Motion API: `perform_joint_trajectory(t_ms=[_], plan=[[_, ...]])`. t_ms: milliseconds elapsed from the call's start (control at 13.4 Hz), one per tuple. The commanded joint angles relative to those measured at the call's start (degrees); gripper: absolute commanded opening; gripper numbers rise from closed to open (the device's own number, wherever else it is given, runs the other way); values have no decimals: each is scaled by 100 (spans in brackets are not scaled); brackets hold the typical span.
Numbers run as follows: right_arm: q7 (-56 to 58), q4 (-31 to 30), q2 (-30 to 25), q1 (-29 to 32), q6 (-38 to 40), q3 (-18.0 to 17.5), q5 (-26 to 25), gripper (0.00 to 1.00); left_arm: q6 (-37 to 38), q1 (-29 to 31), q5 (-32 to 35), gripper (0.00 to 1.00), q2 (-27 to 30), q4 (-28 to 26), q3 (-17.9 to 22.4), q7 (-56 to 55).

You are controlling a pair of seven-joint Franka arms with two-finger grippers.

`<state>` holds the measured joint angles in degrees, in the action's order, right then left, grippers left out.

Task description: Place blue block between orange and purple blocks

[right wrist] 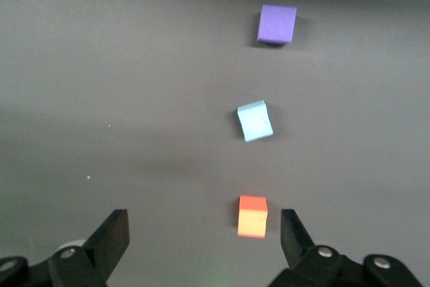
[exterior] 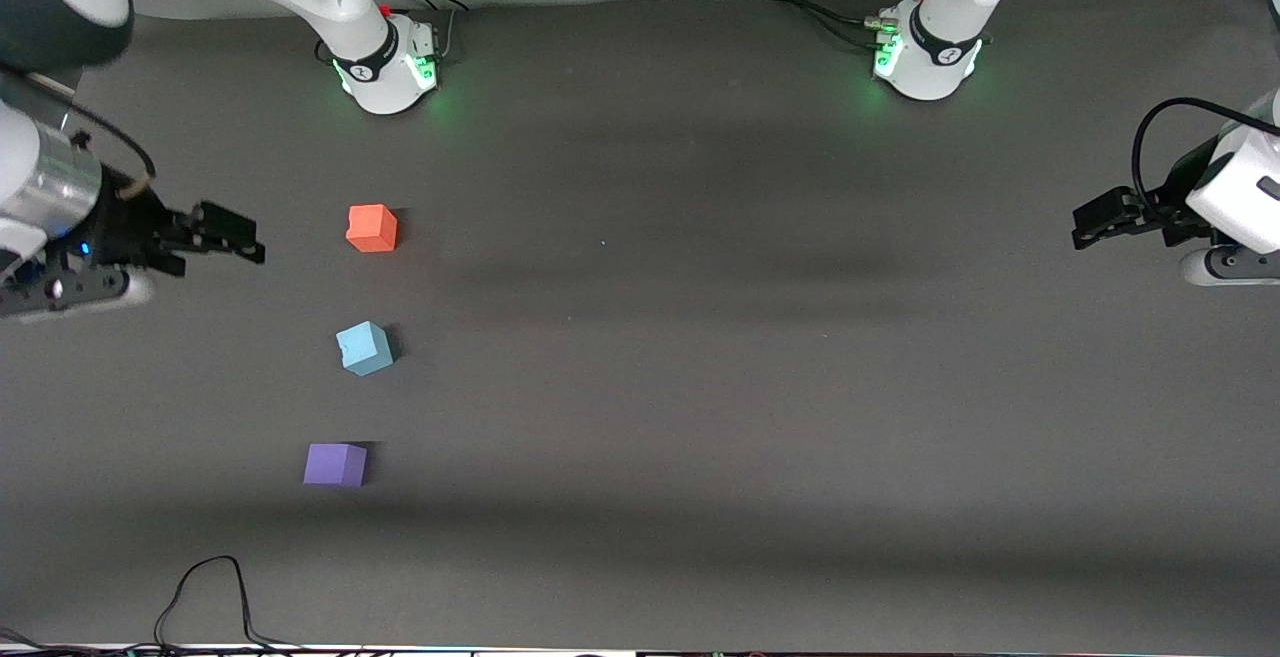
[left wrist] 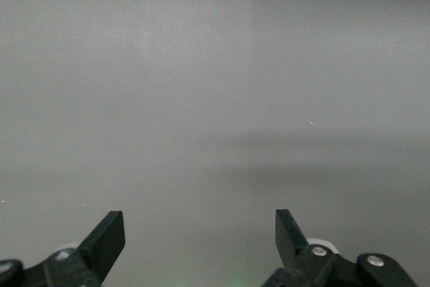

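Observation:
Three small cubes stand in a row on the dark table toward the right arm's end. The orange block is farthest from the front camera. The blue block sits between it and the purple block, which is nearest. All three stand apart, the blue one turned slightly. My right gripper hangs open and empty high above the table, near the row of blocks. My left gripper waits open and empty over bare table at the left arm's end.
Both arm bases stand along the table's edge farthest from the front camera. A black cable loops on the table near the front edge, closer to the camera than the purple block.

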<state>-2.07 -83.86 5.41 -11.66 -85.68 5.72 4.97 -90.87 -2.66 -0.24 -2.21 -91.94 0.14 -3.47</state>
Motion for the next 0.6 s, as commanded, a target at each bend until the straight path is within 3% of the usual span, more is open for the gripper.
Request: perform_joint_trajectory(t_ms=[0, 149, 224, 522], plan=[[-329, -385, -356, 1180, -28, -1377, -206, 100, 16, -24, -11, 100, 116, -87, 12, -14], [-329, -455, -330, 1787, -176, -1959, -180, 100, 16, -24, -11, 100, 116, -87, 12, -14], [-329, -543, -330, 1981, -325, -2074, -145, 100, 16, -24, -11, 100, 116, -87, 12, -14], [-285, -588, -365, 1992, -362, -1848, -136, 100, 16, -24, -11, 100, 116, -87, 12, -14]])
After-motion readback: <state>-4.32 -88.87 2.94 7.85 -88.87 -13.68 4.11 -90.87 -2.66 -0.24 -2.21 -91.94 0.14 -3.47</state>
